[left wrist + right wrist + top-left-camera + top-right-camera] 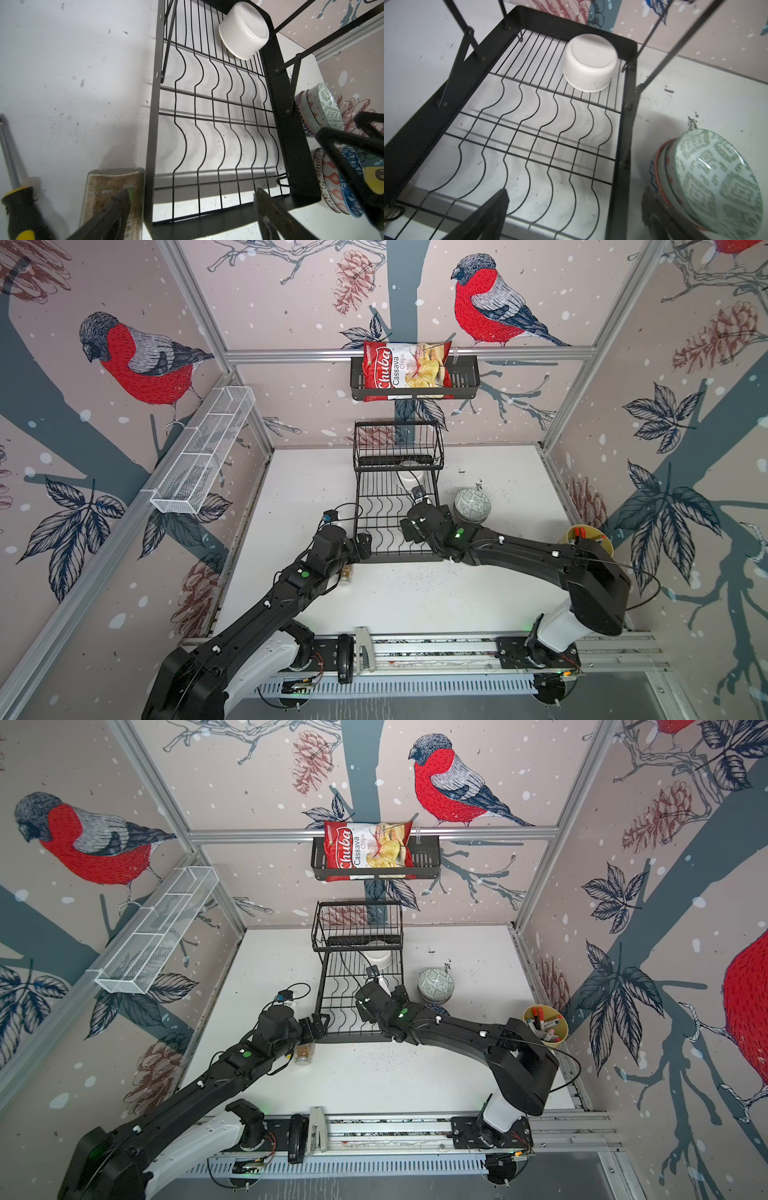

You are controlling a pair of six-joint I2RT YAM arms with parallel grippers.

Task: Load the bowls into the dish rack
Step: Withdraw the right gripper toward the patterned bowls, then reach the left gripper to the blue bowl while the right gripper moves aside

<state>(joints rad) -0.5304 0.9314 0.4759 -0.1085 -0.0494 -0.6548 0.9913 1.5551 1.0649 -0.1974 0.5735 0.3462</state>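
Patterned round ceramic bowls (472, 504), stacked with a grey-green one on top, stand on the white table (415, 601) at the three o'clock side of the large black two-tier wire dish rack (376, 510), just beside its right rail. A second nest of blue, orange-red and speckled bowls (336, 187) lies at that stack's six o'clock. One plain white bowl (589, 64) rests upside down on the far right corner of the lower grid, under the upper basket.

The right gripper (575, 199) hangs empty, jaws wide apart, straddling the right rail. The white bowl is at its twelve o'clock, well apart, and the stack is at its three o'clock, just beside one finger.

The left gripper (191, 192), also spread wide and empty, hovers at the rack's seven o'clock corner, with the white bowl off at one o'clock.
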